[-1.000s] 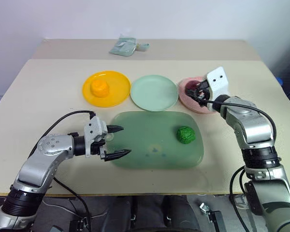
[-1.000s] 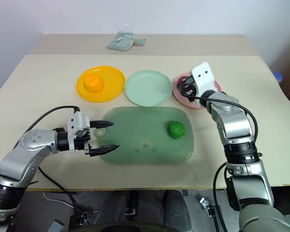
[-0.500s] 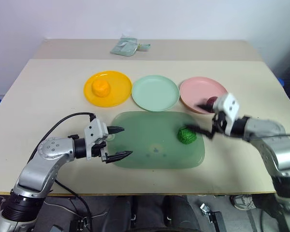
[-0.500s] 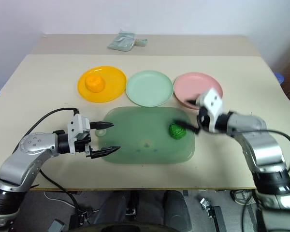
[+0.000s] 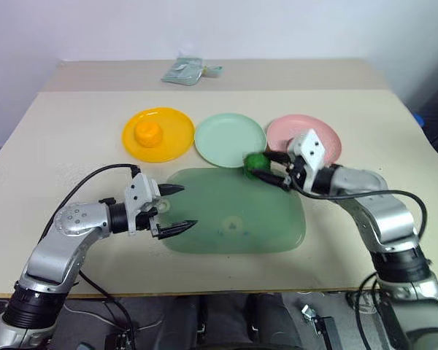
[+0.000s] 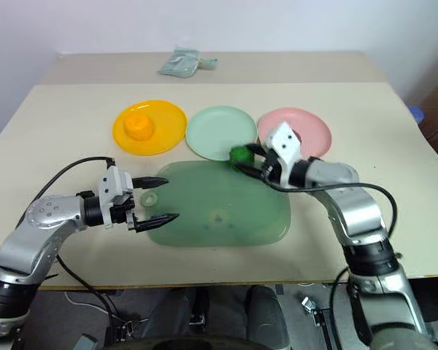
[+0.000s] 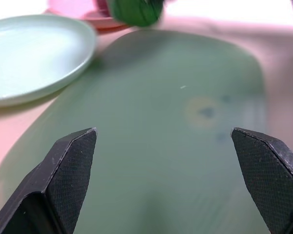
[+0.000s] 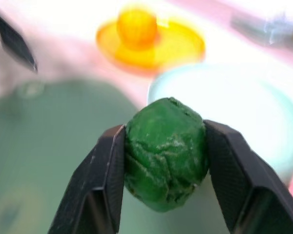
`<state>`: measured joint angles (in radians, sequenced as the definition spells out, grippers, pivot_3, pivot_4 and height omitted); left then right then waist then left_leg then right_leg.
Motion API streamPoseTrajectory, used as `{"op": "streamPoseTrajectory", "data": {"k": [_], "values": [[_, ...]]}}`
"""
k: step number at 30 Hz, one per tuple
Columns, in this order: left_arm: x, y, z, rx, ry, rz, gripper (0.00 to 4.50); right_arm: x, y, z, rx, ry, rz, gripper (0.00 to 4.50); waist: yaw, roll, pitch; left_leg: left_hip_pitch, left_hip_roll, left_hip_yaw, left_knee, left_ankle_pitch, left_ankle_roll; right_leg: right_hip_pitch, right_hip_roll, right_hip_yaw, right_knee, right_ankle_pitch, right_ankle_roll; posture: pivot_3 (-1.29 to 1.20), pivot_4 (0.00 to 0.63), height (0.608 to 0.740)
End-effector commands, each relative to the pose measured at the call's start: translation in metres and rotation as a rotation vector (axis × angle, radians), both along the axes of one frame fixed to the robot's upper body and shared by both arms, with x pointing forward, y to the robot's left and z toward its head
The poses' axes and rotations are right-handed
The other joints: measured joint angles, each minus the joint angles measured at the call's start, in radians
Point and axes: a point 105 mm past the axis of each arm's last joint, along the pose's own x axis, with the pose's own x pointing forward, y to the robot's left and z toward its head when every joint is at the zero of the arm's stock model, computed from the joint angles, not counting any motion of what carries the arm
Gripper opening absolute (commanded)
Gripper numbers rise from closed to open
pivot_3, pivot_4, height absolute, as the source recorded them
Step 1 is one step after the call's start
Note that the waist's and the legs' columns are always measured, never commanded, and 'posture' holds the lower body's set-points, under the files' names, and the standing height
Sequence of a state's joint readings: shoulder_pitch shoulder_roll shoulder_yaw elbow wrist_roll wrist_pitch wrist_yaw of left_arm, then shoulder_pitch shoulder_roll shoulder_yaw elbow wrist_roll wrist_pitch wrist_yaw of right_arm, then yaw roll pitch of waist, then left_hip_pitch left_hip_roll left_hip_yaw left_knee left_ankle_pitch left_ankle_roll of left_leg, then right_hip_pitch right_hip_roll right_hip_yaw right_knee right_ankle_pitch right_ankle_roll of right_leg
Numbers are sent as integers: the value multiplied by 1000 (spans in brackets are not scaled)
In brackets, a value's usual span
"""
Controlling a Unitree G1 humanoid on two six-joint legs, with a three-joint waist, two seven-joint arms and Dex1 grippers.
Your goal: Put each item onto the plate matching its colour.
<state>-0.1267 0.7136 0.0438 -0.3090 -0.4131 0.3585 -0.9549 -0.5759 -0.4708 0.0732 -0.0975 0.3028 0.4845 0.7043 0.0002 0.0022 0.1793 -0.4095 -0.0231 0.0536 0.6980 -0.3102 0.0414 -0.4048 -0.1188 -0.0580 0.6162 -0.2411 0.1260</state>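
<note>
We take the green tray (image 5: 233, 222) as reference. Left gripper (image 5: 177, 209) sits over the tray's left end, fingers spread wide, nothing between them. Orange ball (image 5: 147, 133) rests on the yellow plate (image 5: 175, 138), beyond the tray's far-left corner. Mint plate (image 5: 226, 142) lies bare beyond the tray's far edge. Right gripper (image 5: 266, 166) is clamped on the green ball (image 5: 256, 162), held above the tray's far-right edge, just beside the mint plate. Pink plate (image 5: 327, 138) lies beyond the tray's far-right corner
</note>
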Motion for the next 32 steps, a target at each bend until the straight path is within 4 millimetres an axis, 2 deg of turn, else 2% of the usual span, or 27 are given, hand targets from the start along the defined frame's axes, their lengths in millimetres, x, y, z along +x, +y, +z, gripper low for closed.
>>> {"op": "streamPoseTrajectory", "data": {"k": [1,4,7,9,10,12,14,16,18,20,24,28,32], "values": [[5,15,14,-12,-69,82,4500,35,24,11,33,-49,-116,2212,-7,0,0,0,0,0,0,0,0,0,0,0,0,0,0,0,150,740],[4,19,11,-8,-69,109,4500,60,43,0,-2,-34,-191,2212,-13,0,0,0,0,-1,-2,0,-1,-1,0,0,2,0,0,0,150,740],[2,19,10,-12,-73,126,4500,72,50,0,-20,-65,-226,3225,-14,0,0,0,-1,-1,-4,0,-1,-1,0,-1,3,0,0,0,150,740],[1,22,11,-17,-81,152,4500,70,51,9,7,-109,-209,4185,-14,1,0,-1,-1,-1,-4,0,-1,-1,0,-1,3,0,0,0,150,740],[1,23,12,-19,-85,164,4500,69,50,13,16,-128,-198,4458,-16,1,1,-1,-1,-1,-4,0,-1,-1,0,-1,2,0,0,0,150,740],[1,26,12,-26,-90,191,4500,63,44,19,29,-165,-170,4458,-18,1,1,-1,-1,0,-4,1,-1,-2,0,-1,2,0,0,0,150,740],[0,35,12,-34,-97,240,4500,52,25,22,41,-179,-126,4458,-18,1,1,-1,-1,0,-5,1,-2,-2,1,-1,2,0,0,0,150,740],[1,59,8,-4,-122,339,4500,27,-5,19,39,-170,-34,4458,-10,1,0,-1,-1,-1,-5,1,-2,-1,1,-1,1,0,0,0,150,740],[2,82,5,11,-134,433,4500,3,-40,6,13,-99,11,4458,-2,1,0,-1,-1,-2,-6,1,-2,1,0,-2,-2,0,0,0,150,740],[-2,101,2,16,-133,505,4500,-16,-77,-7,-6,-9,-9,4458,2,1,0,-1,-1,-1,-6,1,-1,1,0,-2,-2,0,0,0,150,740],[-17,127,-6,51,-108,581,4500,-41,-129,-18,-4,99,-89,4458,-11,1,0,2,0,1,-5,1,-1,1,0,-1,-2,0,0,0,150,740],[-26,134,-12,49,-84,607,4500,-51,-153,-29,-25,154,-159,4458,-14,1,0,3,2,2,-5,1,-1,1,0,0,-2,0,-1,0,150,740],[-25,130,-11,32,-89,609,4500,-52,-156,-37,-42,175,-171,4458,-11,1,0,2,1,1,-5,0,-1,1,-4,1,-2,0,-1,0,150,740]]}}
